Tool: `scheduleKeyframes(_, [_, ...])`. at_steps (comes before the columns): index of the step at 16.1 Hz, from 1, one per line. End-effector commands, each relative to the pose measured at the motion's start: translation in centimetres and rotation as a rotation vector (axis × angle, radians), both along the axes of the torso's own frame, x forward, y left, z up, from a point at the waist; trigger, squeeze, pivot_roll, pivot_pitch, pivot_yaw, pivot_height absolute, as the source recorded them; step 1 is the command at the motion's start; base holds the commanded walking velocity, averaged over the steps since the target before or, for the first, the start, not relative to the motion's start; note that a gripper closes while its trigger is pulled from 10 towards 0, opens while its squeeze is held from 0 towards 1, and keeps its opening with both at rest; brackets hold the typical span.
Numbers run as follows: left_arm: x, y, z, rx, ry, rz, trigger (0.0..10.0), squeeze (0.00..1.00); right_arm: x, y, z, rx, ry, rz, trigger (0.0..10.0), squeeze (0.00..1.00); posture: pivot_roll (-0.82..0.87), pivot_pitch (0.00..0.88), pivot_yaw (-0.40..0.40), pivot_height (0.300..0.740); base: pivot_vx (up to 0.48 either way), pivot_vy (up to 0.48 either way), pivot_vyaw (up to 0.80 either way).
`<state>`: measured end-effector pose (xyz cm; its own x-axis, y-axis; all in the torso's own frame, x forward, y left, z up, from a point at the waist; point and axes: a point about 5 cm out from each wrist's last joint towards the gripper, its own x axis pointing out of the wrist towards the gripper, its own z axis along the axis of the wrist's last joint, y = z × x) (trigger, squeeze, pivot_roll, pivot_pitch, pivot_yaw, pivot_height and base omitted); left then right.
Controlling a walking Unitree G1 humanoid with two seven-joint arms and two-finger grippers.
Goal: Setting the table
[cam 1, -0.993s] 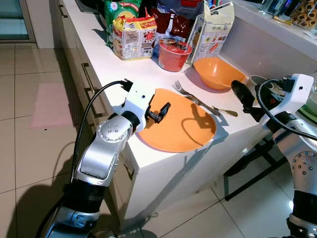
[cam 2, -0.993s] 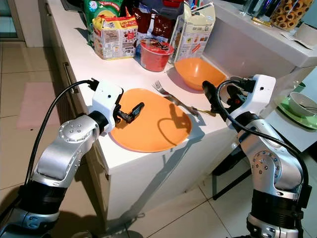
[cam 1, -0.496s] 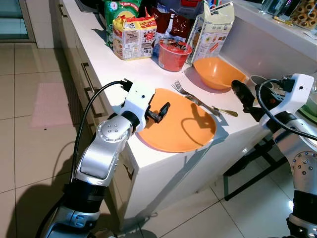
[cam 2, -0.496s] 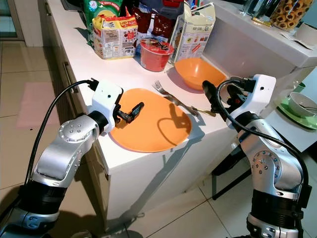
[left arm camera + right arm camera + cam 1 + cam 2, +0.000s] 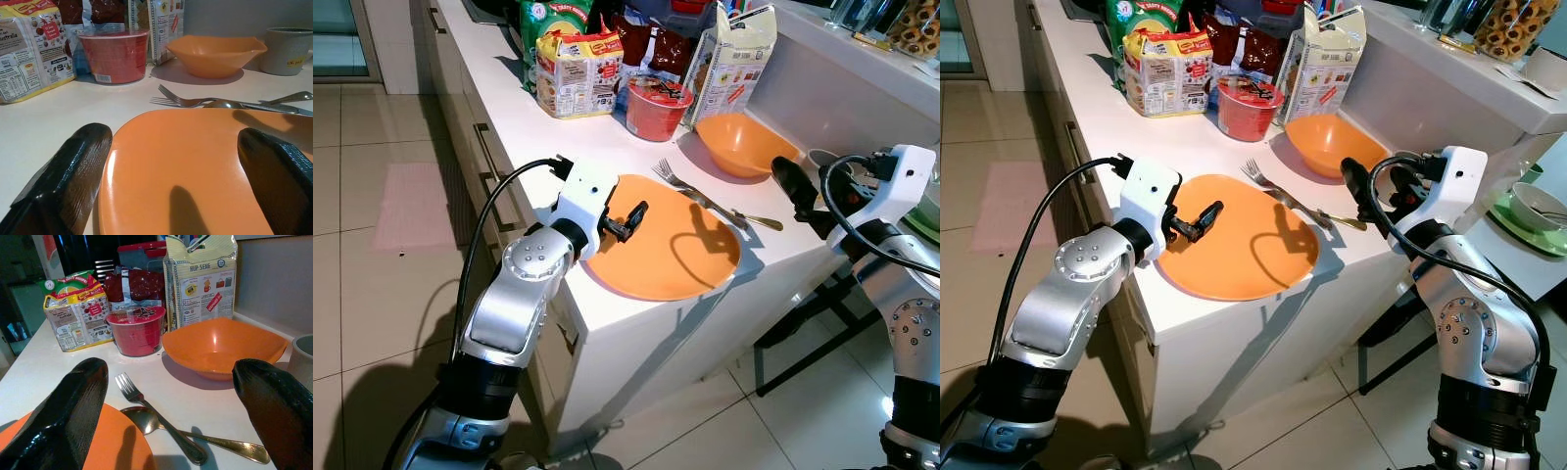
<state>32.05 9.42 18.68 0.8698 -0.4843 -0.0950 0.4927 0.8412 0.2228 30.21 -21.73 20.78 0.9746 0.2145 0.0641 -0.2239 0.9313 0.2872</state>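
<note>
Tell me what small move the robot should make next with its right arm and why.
Probably ease the right claw forward and down toward the fork and spoon. Its fingers stand open, aimed at the cutlery lying crossed beside the orange plate, with nothing held yet. The left claw hovers open over the plate.

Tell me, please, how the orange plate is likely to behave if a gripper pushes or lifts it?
The orange plate looks glossy and shallow, so it probably slides easily on the smooth white counter. Its edge lies close to the counter's front, so an outward push could tip it off. It seems rigid and probably light.
</note>
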Motion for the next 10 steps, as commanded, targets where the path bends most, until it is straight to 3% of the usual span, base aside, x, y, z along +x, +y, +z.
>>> scheduleKeyframes(1, [-0.21,-0.58,0.46,-0.004,-0.013,-0.021,10.0,0.00,0.04,-0.41,0.56,0.004,-0.022,-0.011,10.0,0.00,0.00,0.000,-0.229,0.740,0.000,0.000,0.00])
scheduleKeyframes(10, [-0.22,-0.74,0.36,-0.001,-0.009,-0.025,10.0,0.00,0.14,-0.34,0.53,0.000,-0.017,-0.004,10.0,0.00,0.00,0.000,-0.235,0.740,0.000,0.000,0.00])
